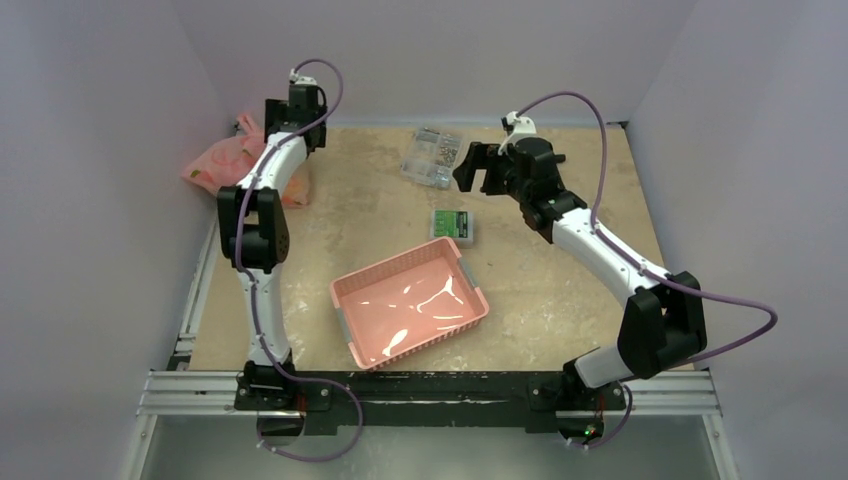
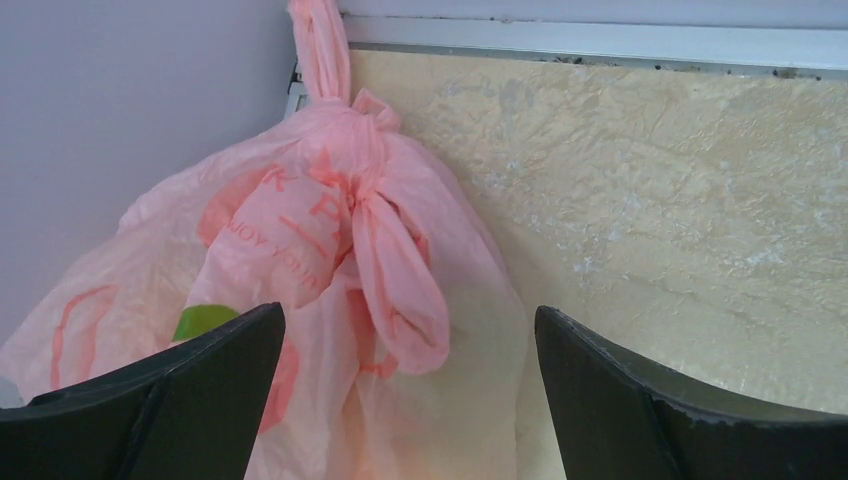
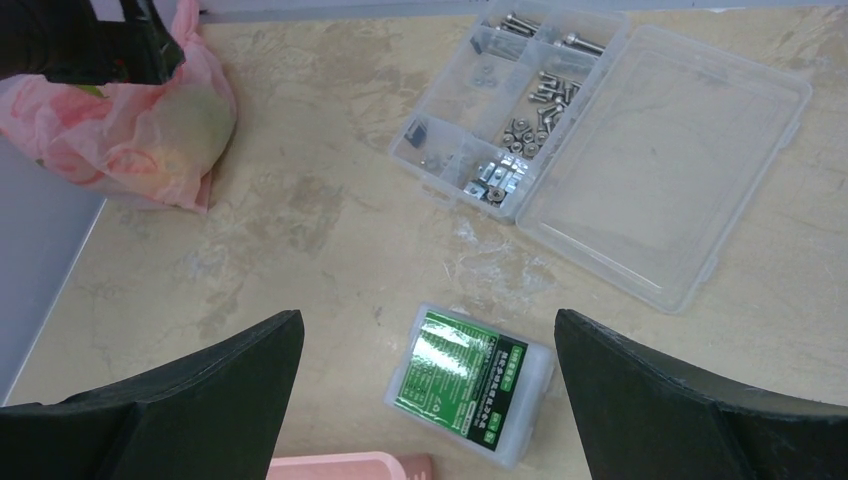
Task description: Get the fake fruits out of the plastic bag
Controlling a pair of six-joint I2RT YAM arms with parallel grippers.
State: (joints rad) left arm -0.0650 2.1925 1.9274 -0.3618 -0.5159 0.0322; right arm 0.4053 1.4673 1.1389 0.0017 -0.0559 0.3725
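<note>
Beige mottled worktop (image 1: 560, 290) carries the plastic bag (image 2: 300, 230) in its far-left corner, against the wall. Step in hand: approach. Left gripper (image 2: 408, 330) hovers over the bag, jaws apart; right gripper (image 3: 430, 330) also stands apart, well away. Bag film is thin, crinkly and translucent pink, with knotted handles. Among the fake fruits (image 2: 203, 320), one green piece shows through. The next move likely calls for pinching the loose film near the knot.

A rigid pink latticed basket (image 1: 398, 270) sits on the tan table (image 1: 560, 290). Beyond it lies a small green-labelled clear box (image 3: 468, 385), then an open organizer case (image 3: 505, 110) holding screws and nuts
</note>
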